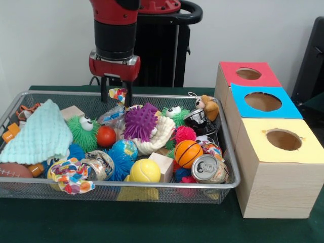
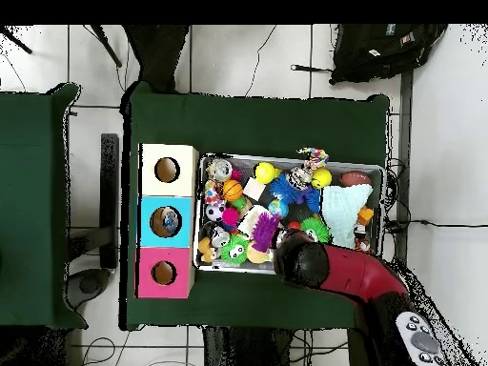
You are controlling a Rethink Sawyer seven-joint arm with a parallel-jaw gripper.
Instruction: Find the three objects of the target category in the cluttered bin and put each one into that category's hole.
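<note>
— Three box holes sit beside your wire bin [image 1: 230, 152]: red box [image 1: 248, 74], blue box [image 1: 263, 101], yellow box [image 1: 283, 140]. Where's your pincer?

— Your gripper [image 1: 116, 94] hangs over the bin's far side, fingers open and empty, lifted just above the purple spiky ball [image 1: 140, 122].

— And the clutter?

— You've a yellow tennis ball [image 1: 145, 170], mini basketball [image 1: 188, 153], drink can [image 1: 207, 168] and mint cloth [image 1: 40, 134] lying in the bin.
</note>
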